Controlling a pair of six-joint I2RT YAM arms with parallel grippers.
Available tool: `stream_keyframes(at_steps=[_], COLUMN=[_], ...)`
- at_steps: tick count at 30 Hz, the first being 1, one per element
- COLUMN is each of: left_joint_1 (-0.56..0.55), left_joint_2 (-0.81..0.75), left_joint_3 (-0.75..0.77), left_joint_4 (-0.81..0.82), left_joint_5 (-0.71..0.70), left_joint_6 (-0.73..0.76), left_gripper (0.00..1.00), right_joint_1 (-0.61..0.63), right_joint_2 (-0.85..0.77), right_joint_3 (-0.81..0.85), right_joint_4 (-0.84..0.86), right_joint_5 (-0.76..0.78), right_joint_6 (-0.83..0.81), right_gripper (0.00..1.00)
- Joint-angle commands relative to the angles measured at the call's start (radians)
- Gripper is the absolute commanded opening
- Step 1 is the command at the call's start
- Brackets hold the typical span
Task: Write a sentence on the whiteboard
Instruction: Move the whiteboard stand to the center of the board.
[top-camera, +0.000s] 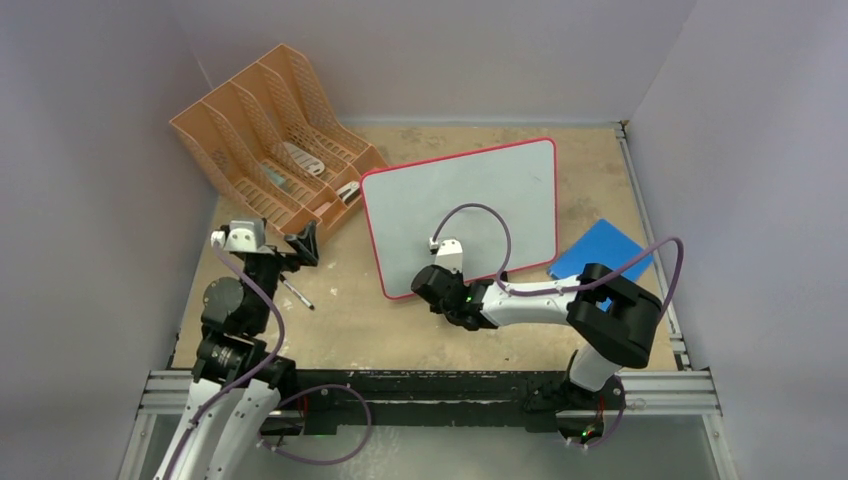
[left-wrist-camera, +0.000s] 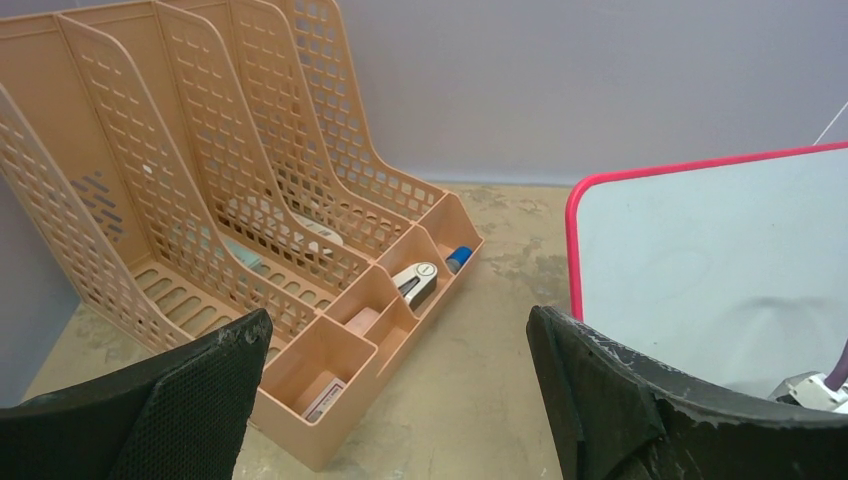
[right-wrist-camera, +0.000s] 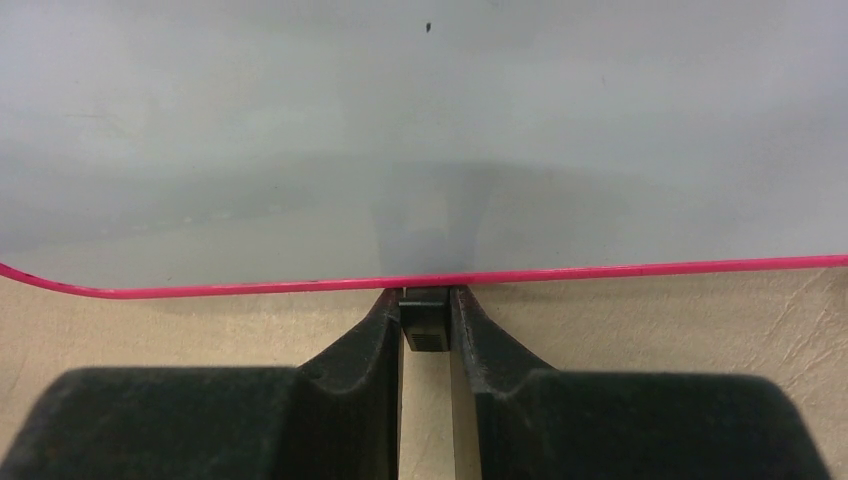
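The whiteboard (top-camera: 470, 210) stands on the table with its thin red-pink frame, and its surface (right-wrist-camera: 420, 120) is blank; no sentence shows on it. My right gripper (right-wrist-camera: 425, 300) is shut on a small black foot (right-wrist-camera: 424, 322) at the board's near edge. In the top view that gripper (top-camera: 428, 285) sits at the board's near left edge. My left gripper (top-camera: 305, 245) is open and holds nothing, left of the board. In its wrist view the fingers (left-wrist-camera: 590, 390) stand wide apart above bare table, with the board's corner (left-wrist-camera: 700, 250) to the right.
A peach mesh file organizer (top-camera: 270, 140) stands at the back left, its front compartments (left-wrist-camera: 330, 360) holding small items, among them a metal stapler (left-wrist-camera: 418, 282). A thin white marker (top-camera: 297, 293) lies by the left arm. A blue square pad (top-camera: 600, 255) lies right of the board.
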Motion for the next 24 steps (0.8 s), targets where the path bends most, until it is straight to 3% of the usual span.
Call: stream_keyframes(at_steps=[1, 6, 13, 21, 24], left_joint_1=[-0.007, -0.007, -0.006, 0.001, 0.061], left_joint_2=[0.029, 0.094, 0.254, 0.486, 0.567], left_joint_3=[0.032, 0.07, 0.153, 0.282, 0.314], left_joint_4=[0.001, -0.054, -0.21, -0.494, -0.6], left_joint_5=[-0.032, -0.079, -0.146, -0.203, -0.134], left_joint_6=[-0.021, -0.069, -0.196, -0.414, -0.467], left_gripper=[0.98, 1.0, 1.0, 1.0, 1.0], right_joint_1=[-0.005, -0.005, -0.005, -0.006, -0.007], right_joint_2=[-0.011, -0.043, -0.183, -0.411, -0.464], right_joint_3=[-0.022, -0.022, -0.038, -0.109, -0.132], right_joint_4=[-0.036, -0.005, 0.004, 0.06, 0.073], right_joint_5=[0.033, 0.033, 0.029, 0.031, 0.045], right_joint_6=[0.049, 0.009, -0.048, -0.149, -0.177], right_gripper=[0.06, 0.35, 0.61, 0.8, 0.83])
